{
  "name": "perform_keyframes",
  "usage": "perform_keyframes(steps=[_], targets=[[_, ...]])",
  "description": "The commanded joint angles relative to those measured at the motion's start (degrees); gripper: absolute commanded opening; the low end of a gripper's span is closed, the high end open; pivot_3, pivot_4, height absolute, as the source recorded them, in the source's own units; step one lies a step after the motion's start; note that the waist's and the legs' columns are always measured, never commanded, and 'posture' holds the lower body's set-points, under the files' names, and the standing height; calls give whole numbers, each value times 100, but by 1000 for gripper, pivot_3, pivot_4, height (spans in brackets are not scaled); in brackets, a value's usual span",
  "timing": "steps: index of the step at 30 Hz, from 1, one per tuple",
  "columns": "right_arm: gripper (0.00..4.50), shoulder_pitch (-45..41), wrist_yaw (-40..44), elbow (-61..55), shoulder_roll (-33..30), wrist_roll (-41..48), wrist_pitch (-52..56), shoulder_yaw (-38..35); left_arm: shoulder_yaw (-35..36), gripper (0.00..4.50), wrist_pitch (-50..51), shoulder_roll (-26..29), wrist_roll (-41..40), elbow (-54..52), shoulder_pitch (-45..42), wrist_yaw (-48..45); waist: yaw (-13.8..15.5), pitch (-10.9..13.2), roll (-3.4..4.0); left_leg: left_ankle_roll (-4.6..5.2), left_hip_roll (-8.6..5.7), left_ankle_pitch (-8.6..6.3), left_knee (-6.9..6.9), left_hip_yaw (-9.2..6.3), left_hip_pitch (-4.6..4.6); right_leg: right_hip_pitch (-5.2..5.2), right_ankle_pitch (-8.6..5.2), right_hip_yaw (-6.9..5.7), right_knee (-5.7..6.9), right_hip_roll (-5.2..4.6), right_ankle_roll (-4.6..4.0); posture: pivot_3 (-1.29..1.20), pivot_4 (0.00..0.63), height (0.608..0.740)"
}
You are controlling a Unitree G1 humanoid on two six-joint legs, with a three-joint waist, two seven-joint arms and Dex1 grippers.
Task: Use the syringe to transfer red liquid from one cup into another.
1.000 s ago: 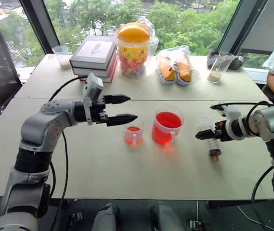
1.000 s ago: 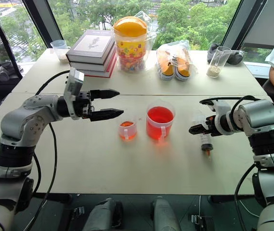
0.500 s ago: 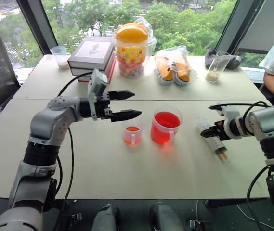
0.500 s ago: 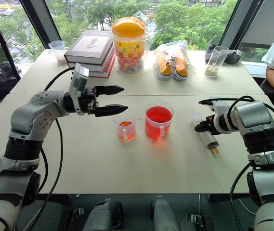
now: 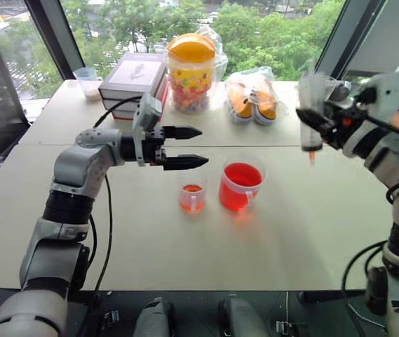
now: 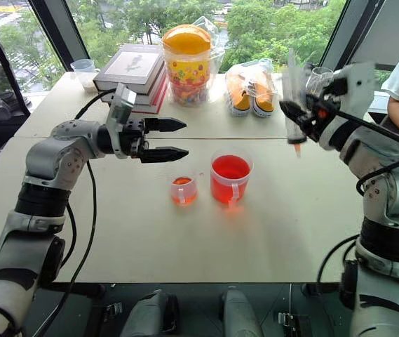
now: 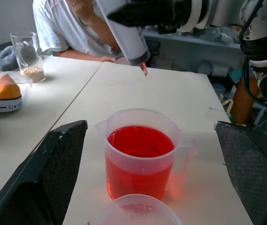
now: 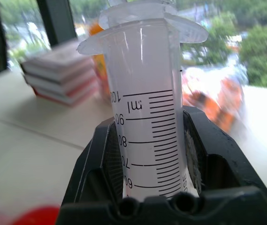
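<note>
Nearest on the counter [image 5: 150, 246] stands the small narrow cup [image 5: 193, 197], clear, with a shallow layer of red liquid [image 5: 193, 189] at its bottom. Just beside it on the right is the handled measuring cup [image 5: 241, 187], tinted red and roughly two-thirds full, spout and handle plainly visible in the left wrist view. Above the small cup hangs the left gripper [image 5: 185, 147], its two black fingers spread wide, pointing right and gripping nothing. Over to the right, well clear of the counter, the right gripper [image 5: 311, 121] has its fingers clamped on the syringe [image 5: 310, 105]: upright, clear barrel with black scale marks, orange-red tip pointing down. Farther back sit stacked books [image 5: 134, 76] and a candy jar [image 5: 193, 72].
</note>
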Motion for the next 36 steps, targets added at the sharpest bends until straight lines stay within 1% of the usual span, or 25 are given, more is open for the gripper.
perform_keyframes(steps=[1, 3, 7, 11, 17, 21, 36], targets=[[1391, -72, -271, -391, 657, 600, -567, -361, -14, 4500, -238, -29, 115, 162, -302, -176, 9, 0, 0, 0, 0, 0, 1, 0, 0, 3, 0, 0, -3, 0, 0, 0, 150, 740], [1391, 70, -311, -457, 971, 694, -901, -313, -16, 4500, -301, -62, 175, 275, -385, -248, 21, 0, 0, 1, -2, 0, 2, 2, -1, 4, 0, -1, -4, -4, 0, 0, 150, 740], [1391, 681, -266, -445, 1662, 628, -1761, 51, 13, 4500, -371, -143, 229, 451, -593, -354, 24, 0, 0, 3, -2, -2, 1, 0, -4, 5, 0, -4, -8, -5, 0, 0, 150, 740], [1391, 1258, -49, -199, 1967, 321, -2531, 506, 42, 4500, -452, -286, 247, 631, -777, -427, 7, 0, 0, 3, -3, -1, 1, 1, -5, 4, 0, -4, -6, -5, 0, 0, 150, 740], [1391, 1717, 122, 370, 2104, -245, -3486, 1087, 25, 4500, -550, -523, 301, 909, -1070, -526, -20, 0, 0, 2, -3, -1, 2, -2, 1, 6, 0, -3, -1, -2, 0, 0, 150, 740], [1391, 1881, 113, 594, 2193, -421, -3862, 1323, -21, 4500, -535, -713, 298, 987, -1303, -688, -12, 0, 0, 1, -3, 0, 2, -4, -1, 5, 0, -3, -1, 0, 0, 0, 150, 740], [1391, 2197, 76, 618, 2158, -755, -4257, 1777, -97, 4500, -876, -1237, 516, 1655, -1829, -1000, -10, 0, 0, 1, -3, 0, 2, -5, -1, 6, -1, -3, -3, 0, 0, 0, 150, 740]])
